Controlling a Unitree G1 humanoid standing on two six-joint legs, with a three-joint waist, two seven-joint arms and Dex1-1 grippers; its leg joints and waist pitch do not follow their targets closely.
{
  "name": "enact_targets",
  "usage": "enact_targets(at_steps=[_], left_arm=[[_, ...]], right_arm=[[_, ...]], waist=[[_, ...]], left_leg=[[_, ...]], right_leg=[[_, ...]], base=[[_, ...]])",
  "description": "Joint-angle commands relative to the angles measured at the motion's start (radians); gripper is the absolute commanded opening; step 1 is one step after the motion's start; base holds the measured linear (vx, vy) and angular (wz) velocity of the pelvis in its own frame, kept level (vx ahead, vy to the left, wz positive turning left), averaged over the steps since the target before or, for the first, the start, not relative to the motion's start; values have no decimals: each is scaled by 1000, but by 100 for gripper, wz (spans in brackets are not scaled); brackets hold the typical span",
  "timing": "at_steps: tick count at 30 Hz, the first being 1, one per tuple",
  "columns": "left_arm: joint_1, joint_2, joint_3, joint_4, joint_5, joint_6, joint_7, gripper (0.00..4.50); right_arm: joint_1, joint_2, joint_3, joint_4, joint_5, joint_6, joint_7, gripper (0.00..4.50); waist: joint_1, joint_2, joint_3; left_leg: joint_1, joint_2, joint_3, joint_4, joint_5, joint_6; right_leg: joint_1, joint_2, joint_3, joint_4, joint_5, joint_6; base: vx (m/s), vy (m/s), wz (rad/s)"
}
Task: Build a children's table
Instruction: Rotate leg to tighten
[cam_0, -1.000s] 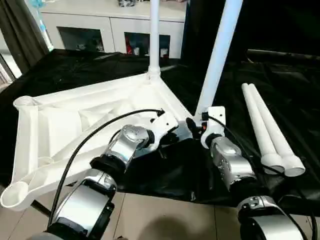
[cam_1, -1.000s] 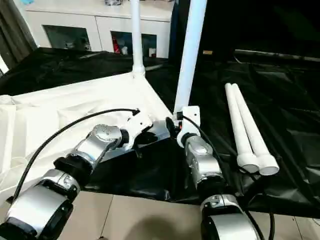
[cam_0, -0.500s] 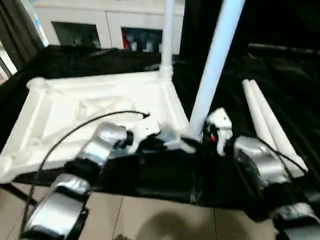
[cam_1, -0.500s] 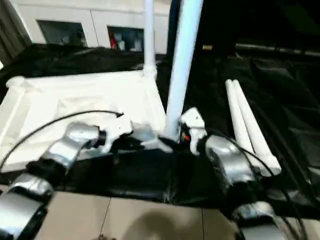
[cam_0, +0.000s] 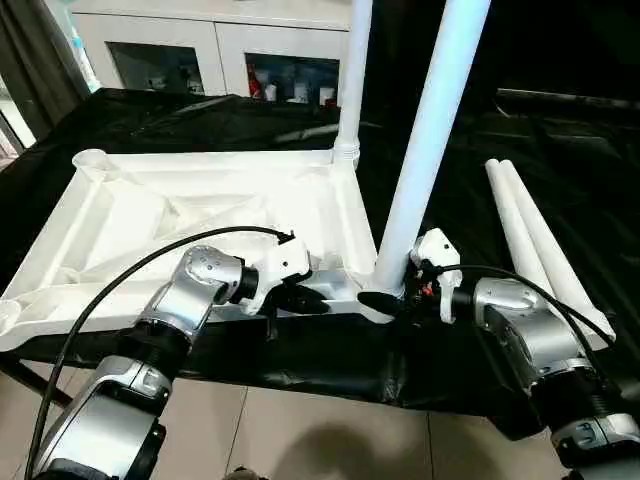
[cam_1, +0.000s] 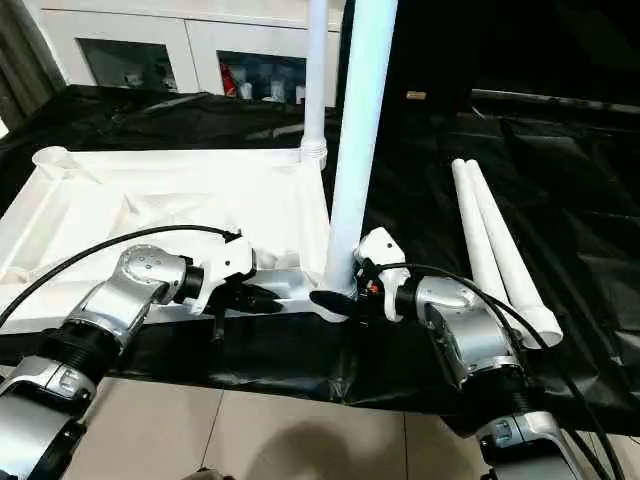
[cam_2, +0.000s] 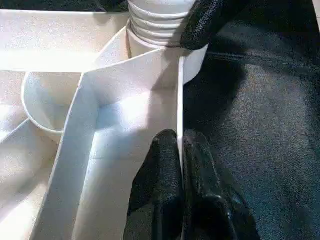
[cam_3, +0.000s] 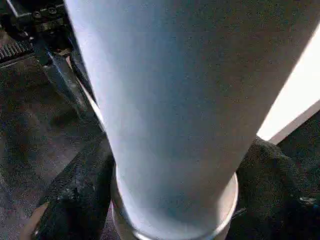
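Scanning from the left edge of the head view: finds the tabletop (cam_0: 150, 215) upside down on the black cloth (cam_0: 180, 115), ribs up, with an empty round socket (cam_0: 92, 160) at upper left. Reads as light, stiff moulded plastic with smooth, slippery faces, so best taken by the thin rim walls or ribs, not the flats. Moving toward centre, meets the left gripper (cam_2: 180, 145) with jaws pressed together, pinching the tabletop's near rim wall just beside the corner. Sees, above centre, the far leg (cam_0: 352, 80) standing upright in its corner socket. Comes next to the near leg (cam_0: 425, 150), upright at the near right corner, with the right gripper (cam_0: 388, 300) spread around its ribbed base, a finger (cam_3: 80, 190) on either side and touching. Judges the tubes hollow, light, rigid and slick, so worth gripping low by the collar. Ends at right with the two loose legs (cam_0: 545, 250) lying side by side on the cloth.
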Motion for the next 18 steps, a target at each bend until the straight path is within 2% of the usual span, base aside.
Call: enact_targets(at_steps=[1, 6, 9, 12, 14, 15, 17, 18], left_arm=[[15, -11, -8, -18, -25, 3, -22, 0], [25, -7, -9, -27, -23, 10, -22, 0], [29, -6, -9, -35, -24, 15, -22, 0], [23, -17, -4, -20, -9, 25, 30, 0], [-7, -59, 13, 44, 23, 43, 167, 0], [-9, -63, 15, 49, 24, 45, 176, 0], [-27, -93, 29, 85, 33, 58, 262, 0], [-49, -129, 38, 124, 43, 76, 348, 0]], right_arm=[[11, -1, 8, -26, -1, 13, 11, 326], [18, -1, 12, -20, -8, 11, -6, 284], [20, 4, 9, -15, -11, 11, -20, 274], [21, 35, -18, 27, -26, -3, -107, 272], [19, 92, -62, 89, -37, -22, -258, 272], [18, 97, -66, 94, -38, -24, -271, 272], [14, 138, -99, 129, -37, -25, -381, 272], [5, 186, -133, 165, -36, -22, -506, 272]], waist=[[2, -15, -68], [3, -17, -67], [2, -16, -68], [-1, -17, -67], [-9, -20, -63], [-11, -20, -60], [-12, -23, -57], [-16, -22, -49]], left_leg=[[16, 28, -11, -56, -105, 86], [16, 29, -11, -56, -111, 89], [16, 29, -11, -55, -105, 88], [16, 28, -11, -56, -111, 82], [16, 27, -12, -59, -136, 63], [20, 25, -13, -62, -164, 43], [23, 25, -14, -64, -203, 26], [28, 24, -13, -69, -241, 13]], right_leg=[[57, -56, 45, -57, -15, -248], [56, -57, 45, -58, -28, -248], [56, -56, 45, -57, -24, -247], [55, -57, 46, -58, -34, -244], [52, -57, 47, -64, -77, -238], [50, -59, 48, -72, -136, -227], [49, -59, 49, -80, -219, -203], [41, -59, 51, -90, -292, -187]], base=[[0, 0, 0], [0, 0, 0], [0, 0, 0], [0, 0, 0], [0, 0, 0], [0, 0, 0], [0, 0, 0], [0, 0, 0]])
